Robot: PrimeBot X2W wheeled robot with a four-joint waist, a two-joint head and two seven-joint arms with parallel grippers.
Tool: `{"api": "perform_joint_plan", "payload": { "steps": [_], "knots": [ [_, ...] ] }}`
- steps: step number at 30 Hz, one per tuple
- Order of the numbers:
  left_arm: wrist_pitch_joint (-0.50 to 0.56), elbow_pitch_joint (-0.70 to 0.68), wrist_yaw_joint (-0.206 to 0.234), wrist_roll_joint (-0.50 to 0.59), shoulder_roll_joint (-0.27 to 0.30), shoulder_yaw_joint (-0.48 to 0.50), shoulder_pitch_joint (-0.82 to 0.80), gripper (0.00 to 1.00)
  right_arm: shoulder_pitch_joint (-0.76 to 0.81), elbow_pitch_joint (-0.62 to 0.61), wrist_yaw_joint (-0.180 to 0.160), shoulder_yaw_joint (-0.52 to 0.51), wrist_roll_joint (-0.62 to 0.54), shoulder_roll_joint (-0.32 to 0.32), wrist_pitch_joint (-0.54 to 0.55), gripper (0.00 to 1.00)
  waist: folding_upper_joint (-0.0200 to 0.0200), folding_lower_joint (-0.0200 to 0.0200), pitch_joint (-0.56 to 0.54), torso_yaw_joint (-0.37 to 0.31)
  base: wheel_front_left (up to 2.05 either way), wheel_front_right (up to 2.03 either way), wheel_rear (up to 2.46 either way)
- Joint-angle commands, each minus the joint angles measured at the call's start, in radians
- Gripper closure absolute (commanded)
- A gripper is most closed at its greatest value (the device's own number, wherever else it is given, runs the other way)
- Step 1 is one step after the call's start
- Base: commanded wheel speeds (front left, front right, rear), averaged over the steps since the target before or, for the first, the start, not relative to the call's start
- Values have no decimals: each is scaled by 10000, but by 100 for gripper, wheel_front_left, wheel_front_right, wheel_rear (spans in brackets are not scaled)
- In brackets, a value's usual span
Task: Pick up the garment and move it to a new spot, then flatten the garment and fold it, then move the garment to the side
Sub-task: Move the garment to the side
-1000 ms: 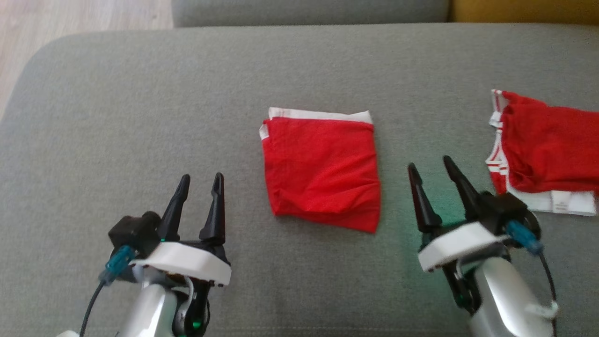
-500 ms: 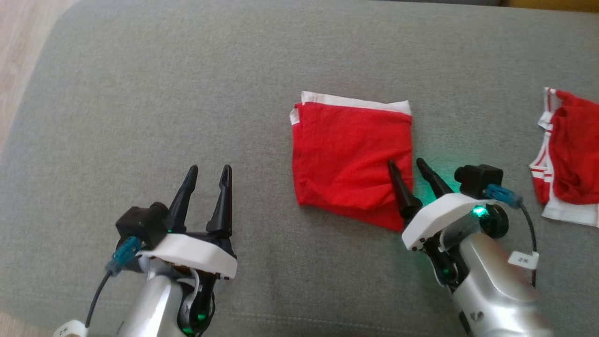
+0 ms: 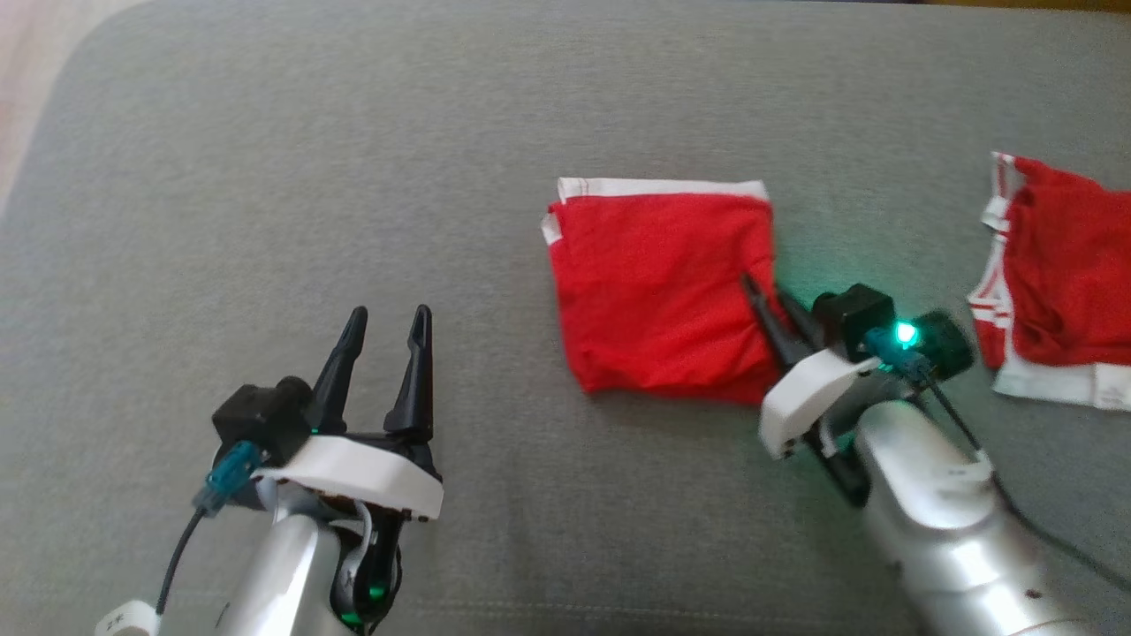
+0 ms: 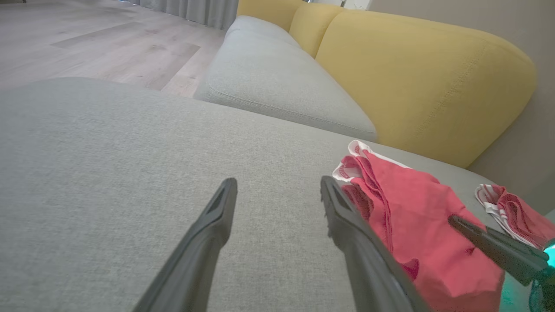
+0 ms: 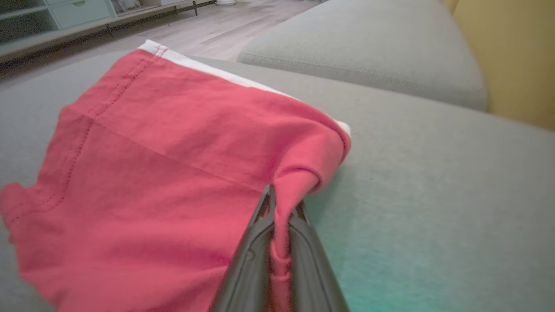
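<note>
1. Head view: A red garment with a white band along its 12 o'clock edge lies folded into a rough square on the grey seat, a little toward 3 o'clock of the middle.
   - The right gripper comes in from 4 o'clock. Its two fingers are clenched on the garment's 3 o'clock edge, where the cloth puckers toward them, and a green light glows on its wrist.
   - The left gripper sits at 7 o'clock, well apart from the garment. Its fingers are spread and it grasps nothing.
   - A second red and white garment lies crumpled at the far 3 o'clock side, apart from the first.
2. Left wrist view: The left gripper has its fingers wide apart over bare seat.
   - The garment lies at 4 o'clock, just past the nearer finger.
   - The right gripper reaches onto the garment from 4 o'clock.
   - The second garment shows beyond it. A yellow backrest stands at 1 o'clock and wooden floor at 11 o'clock.
3. Right wrist view: The right gripper is shut tight on a raised fold of the garment, with red cloth squeezed between the two fingers.
   - The rest of the garment spreads toward 9 o'clock and lies flat on the seat.
</note>
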Motion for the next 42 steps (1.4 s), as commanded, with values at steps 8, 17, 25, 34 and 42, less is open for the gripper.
{"api": "perform_joint_plan", "payload": {
  "steps": [8, 17, 25, 34, 42],
  "knots": [
    [-122, -429, -110, 167, 75, 444, -505, 0, -399, -1608, 19, 283, -2297, -1491, -259, 100, 0, 0, 141, -1231, 0, 0, 0],
    [-122, -433, -299, 437, 75, 591, -944, 0, -1013, -3384, 19, 1359, -1466, -4486, 1034, 100, 0, 0, 805, -2359, 0, 0, 0],
    [-122, -415, -432, 588, 75, 517, -1481, 0, -1174, -3906, 19, 1785, 245, -6663, 2698, 100, 0, 0, 1465, -2683, 0, 0, 0],
    [-122, -351, -540, 689, 75, 615, -1703, 0, -824, -3788, 19, 1000, 721, -7334, 3564, 100, 0, 0, 1850, -2614, 0, 0, 0],
    [-122, -307, -610, 704, 75, 671, -1775, 0, -537, -3873, 19, -14, 353, -7013, 3962, 100, 0, 0, 1960, -2587, 0, 0, 0]
  ]
}}
